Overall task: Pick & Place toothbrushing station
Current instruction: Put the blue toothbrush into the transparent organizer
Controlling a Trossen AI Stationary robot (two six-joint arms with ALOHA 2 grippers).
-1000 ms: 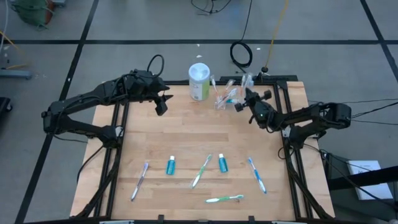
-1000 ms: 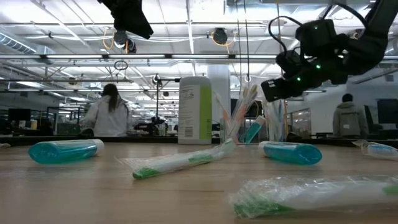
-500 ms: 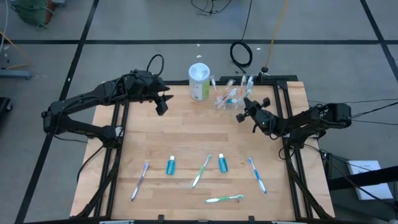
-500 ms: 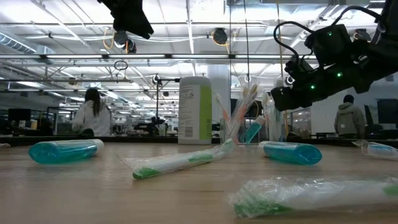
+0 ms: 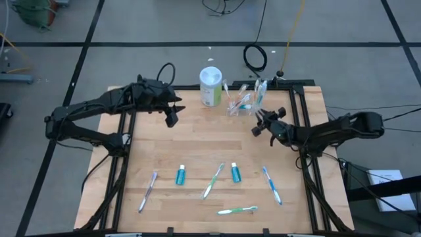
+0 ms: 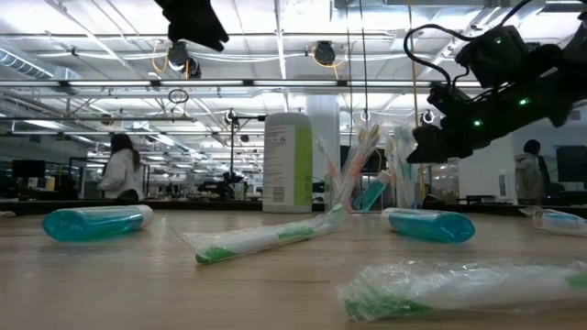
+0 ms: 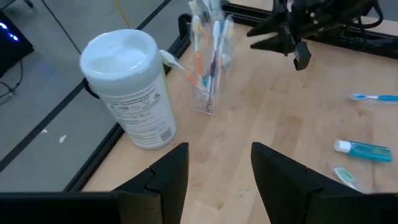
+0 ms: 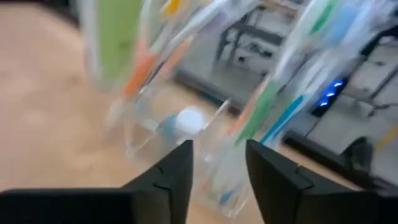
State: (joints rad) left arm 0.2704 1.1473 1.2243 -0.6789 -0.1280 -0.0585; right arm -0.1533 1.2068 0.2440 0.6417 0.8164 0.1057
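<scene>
Partly done, by appearance: toothbrushing station (image 5: pixel 243 100) upright just ahead of right gripper (image 5: pixel 258 125), jaws parted, empty. Several toothbrushes (image 5: pixel 272 184) and tubes in front of it, unplaced. Left gripper (image 5: pixel 173 116) open, idle.

- Holder (image 5: pixel 241 104) at surface (image 5: pixel 197 141) back edge, canister (image 5: pixel 210 86) just left.
- Right tool (image 5: pixel 262 123) near holder's front right.
- Toothbrushes and tubes (image 5: pixel 180 175) along front.
</scene>
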